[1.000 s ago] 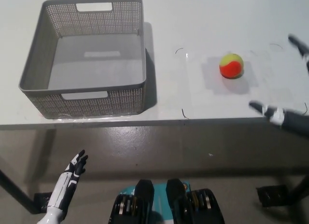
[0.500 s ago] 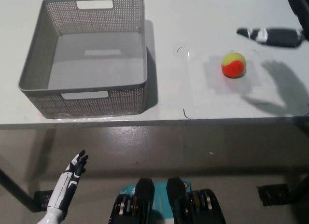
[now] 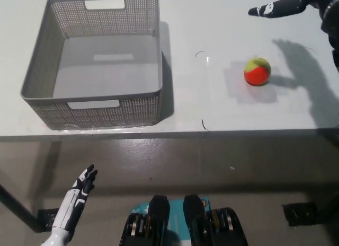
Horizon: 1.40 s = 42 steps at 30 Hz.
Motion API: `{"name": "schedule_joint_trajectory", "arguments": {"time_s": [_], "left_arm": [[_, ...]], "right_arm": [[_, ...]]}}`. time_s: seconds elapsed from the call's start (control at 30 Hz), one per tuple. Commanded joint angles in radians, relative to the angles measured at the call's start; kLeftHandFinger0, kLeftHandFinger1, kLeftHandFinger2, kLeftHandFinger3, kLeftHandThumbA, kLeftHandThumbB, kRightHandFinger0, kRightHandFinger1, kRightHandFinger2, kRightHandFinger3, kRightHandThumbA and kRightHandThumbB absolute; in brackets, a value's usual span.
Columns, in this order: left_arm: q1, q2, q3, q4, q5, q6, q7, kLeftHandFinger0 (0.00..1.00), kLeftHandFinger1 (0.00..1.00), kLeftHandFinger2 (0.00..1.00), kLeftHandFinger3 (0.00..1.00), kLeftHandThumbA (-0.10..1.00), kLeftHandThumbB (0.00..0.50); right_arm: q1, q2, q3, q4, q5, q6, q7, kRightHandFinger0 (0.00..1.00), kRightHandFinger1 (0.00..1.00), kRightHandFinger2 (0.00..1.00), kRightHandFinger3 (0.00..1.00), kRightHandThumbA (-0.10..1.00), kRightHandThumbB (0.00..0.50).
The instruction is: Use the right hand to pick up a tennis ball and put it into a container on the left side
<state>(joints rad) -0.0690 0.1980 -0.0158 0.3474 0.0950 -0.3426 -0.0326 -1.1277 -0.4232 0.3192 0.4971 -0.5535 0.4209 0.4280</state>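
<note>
A yellow-green and orange tennis ball point(image 3: 257, 71) lies on the white table point(image 3: 212, 108), right of centre. A grey mesh basket point(image 3: 95, 60) stands empty on the table's left side. My black right hand point(image 3: 296, 6) hovers at the top right, above and behind the ball, open with fingers stretched toward the left and holding nothing. Its shadow falls on the table just right of the ball. My white left hand point(image 3: 79, 190) hangs open below the table's front edge at the lower left.
Thin pen marks outline a square patch around the ball on the tabletop. The table's front edge runs across the picture's middle, with grey floor below it. A dark table leg foot point(image 3: 304, 214) shows at the lower right.
My right hand has swung from the table's right edge toward the far right corner, reaching leftward. Ball, basket and left hand have stayed put.
</note>
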Motion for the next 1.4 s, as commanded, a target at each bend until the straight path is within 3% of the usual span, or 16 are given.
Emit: {"name": "schedule_joint_trajectory", "arguments": {"time_s": [0.0, 0.2, 0.7, 0.8, 1.03, 1.17, 1.37], "left_arm": [[-0.008, 0.016, 0.002, -0.013, 0.010, -0.041, 0.000, 1.00, 1.00, 1.00, 1.00, 1.00, 0.296], [-0.009, 0.017, 0.001, -0.014, 0.006, -0.041, -0.005, 1.00, 1.00, 1.00, 1.00, 1.00, 0.298], [-0.011, 0.018, 0.002, -0.017, 0.011, -0.034, -0.005, 1.00, 1.00, 1.00, 1.00, 1.00, 0.292], [-0.010, 0.016, 0.004, -0.016, 0.008, -0.036, -0.005, 1.00, 1.00, 1.00, 1.00, 1.00, 0.292], [-0.011, 0.017, 0.005, -0.012, 0.008, -0.041, -0.004, 1.00, 1.00, 1.00, 1.00, 1.00, 0.289], [-0.013, 0.016, 0.006, -0.010, 0.002, -0.035, -0.007, 1.00, 1.00, 1.00, 1.00, 1.00, 0.314], [-0.007, 0.014, 0.003, -0.010, 0.006, -0.043, -0.006, 1.00, 1.00, 1.00, 1.00, 1.00, 0.292]], "right_arm": [[-0.113, 0.021, 0.004, 0.111, 0.028, -0.019, 0.025, 1.00, 1.00, 1.00, 1.00, 1.00, 0.482], [-0.172, 0.042, 0.020, 0.305, 0.050, -0.107, 0.041, 1.00, 1.00, 1.00, 1.00, 1.00, 0.495], [-0.228, 0.108, 0.042, 0.666, 0.065, -0.200, -0.013, 1.00, 1.00, 1.00, 1.00, 1.00, 0.500], [-0.233, 0.112, 0.059, 0.710, 0.060, -0.221, -0.016, 1.00, 1.00, 1.00, 1.00, 1.00, 0.481], [-0.238, 0.116, 0.101, 0.804, 0.048, -0.271, -0.026, 1.00, 1.00, 1.00, 1.00, 1.00, 0.497], [-0.236, 0.122, 0.108, 0.829, 0.053, -0.276, -0.048, 1.00, 1.00, 1.00, 1.00, 1.00, 0.500], [-0.234, 0.132, 0.124, 0.854, 0.052, -0.288, -0.056, 1.00, 1.00, 1.00, 1.00, 1.00, 0.500]]}}
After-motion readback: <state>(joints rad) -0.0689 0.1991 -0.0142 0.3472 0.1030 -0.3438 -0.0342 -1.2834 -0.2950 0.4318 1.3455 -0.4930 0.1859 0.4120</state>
